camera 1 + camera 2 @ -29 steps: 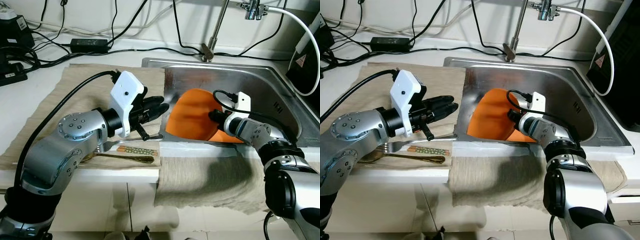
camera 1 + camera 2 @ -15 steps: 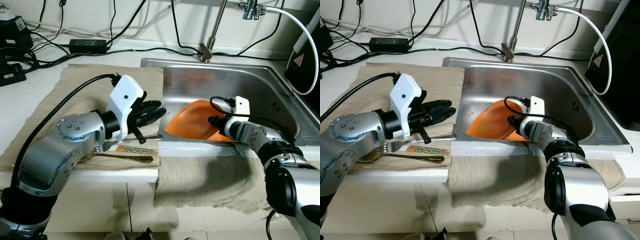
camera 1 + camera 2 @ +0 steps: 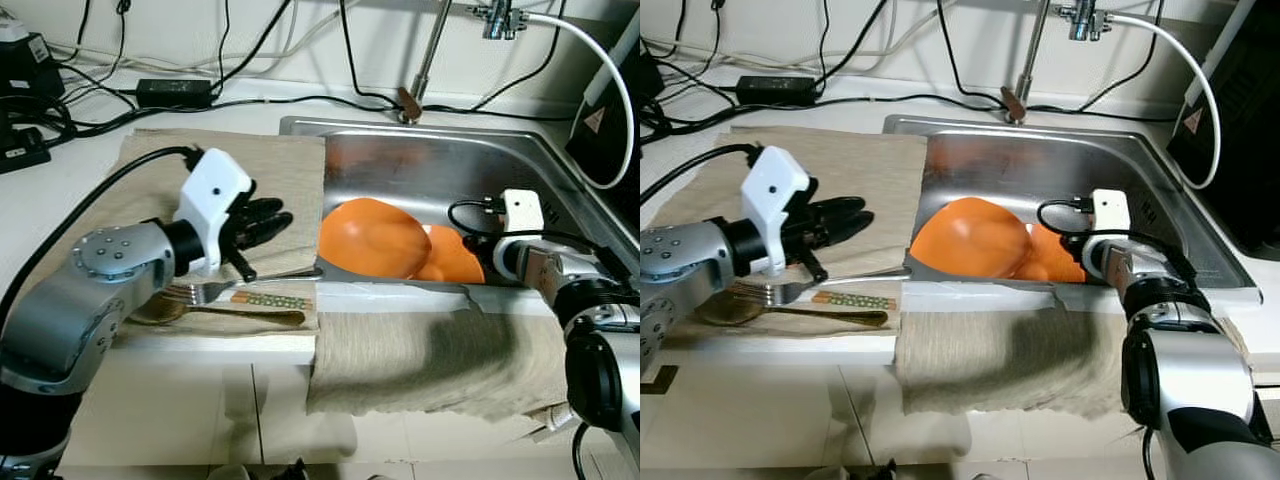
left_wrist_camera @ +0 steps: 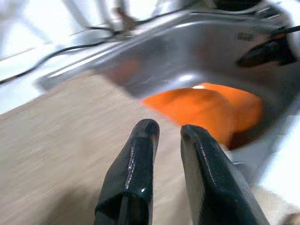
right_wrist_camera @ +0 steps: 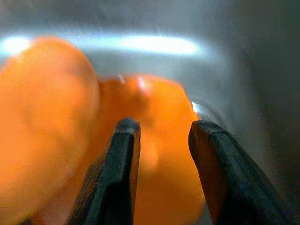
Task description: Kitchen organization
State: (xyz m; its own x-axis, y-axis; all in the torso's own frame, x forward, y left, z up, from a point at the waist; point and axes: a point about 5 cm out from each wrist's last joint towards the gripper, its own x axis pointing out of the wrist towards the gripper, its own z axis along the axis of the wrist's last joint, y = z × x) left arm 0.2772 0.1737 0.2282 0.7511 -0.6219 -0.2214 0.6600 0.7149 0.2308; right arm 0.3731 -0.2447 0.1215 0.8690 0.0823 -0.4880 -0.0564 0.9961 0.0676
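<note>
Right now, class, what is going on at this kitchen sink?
A humanoid robot stands at a stainless steel sink that holds two orange plastic plates. Its right gripper is inside the basin with fingers open, pointed at the plates but not gripping them. Its left gripper hovers over the beige cloth mat on the counter, fingers a little apart and empty, just above a silver fork and a gold spoon lying on the mat. Another beige cloth drapes over the counter's front edge.
</note>
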